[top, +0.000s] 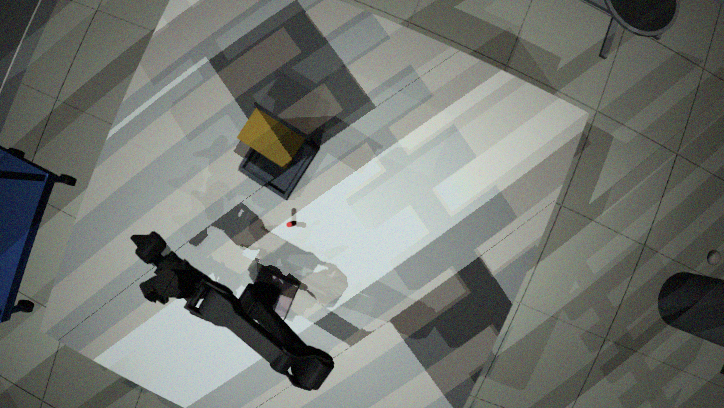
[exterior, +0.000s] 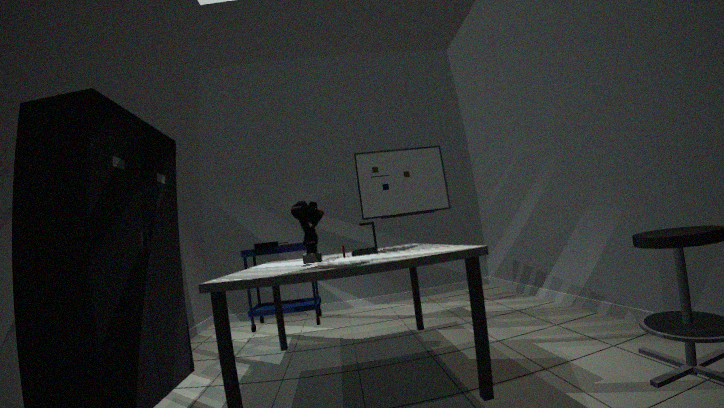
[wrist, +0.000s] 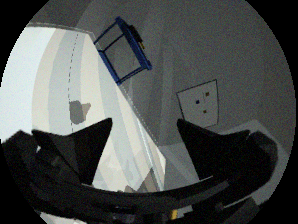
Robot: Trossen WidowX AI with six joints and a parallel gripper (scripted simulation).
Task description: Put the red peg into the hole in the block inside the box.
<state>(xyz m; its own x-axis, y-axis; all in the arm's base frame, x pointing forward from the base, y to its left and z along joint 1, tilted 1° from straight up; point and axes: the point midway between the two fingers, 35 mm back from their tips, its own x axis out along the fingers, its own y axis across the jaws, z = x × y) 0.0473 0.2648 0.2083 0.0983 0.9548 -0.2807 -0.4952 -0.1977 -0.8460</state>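
Observation:
The red peg (top: 290, 224) (exterior: 343, 251) stands on the table, beside the box. The dark box (top: 286, 193) (exterior: 362, 251) has a flat yellow roof (top: 265, 136) (exterior: 365, 223) on its tall back wall. The block and its hole cannot be made out. My gripper (top: 135, 262) (exterior: 307, 205) (wrist: 145, 121) is wide open and empty, raised high over the table, left of the peg in the top view. The wrist view shows no peg; a small yellow patch shows at its bottom edge, too little to name surely.
The arm reaches over the table (exterior: 283, 277) from its base, near the peg. A blue cart (top: 22, 223) (exterior: 291, 305) (wrist: 134, 49) stands beyond the table edge. A whiteboard (exterior: 420, 192) (wrist: 207, 112) hangs on the wall. A dark cabinet (exterior: 96, 228) and a stool (exterior: 681, 237) stand apart from the table.

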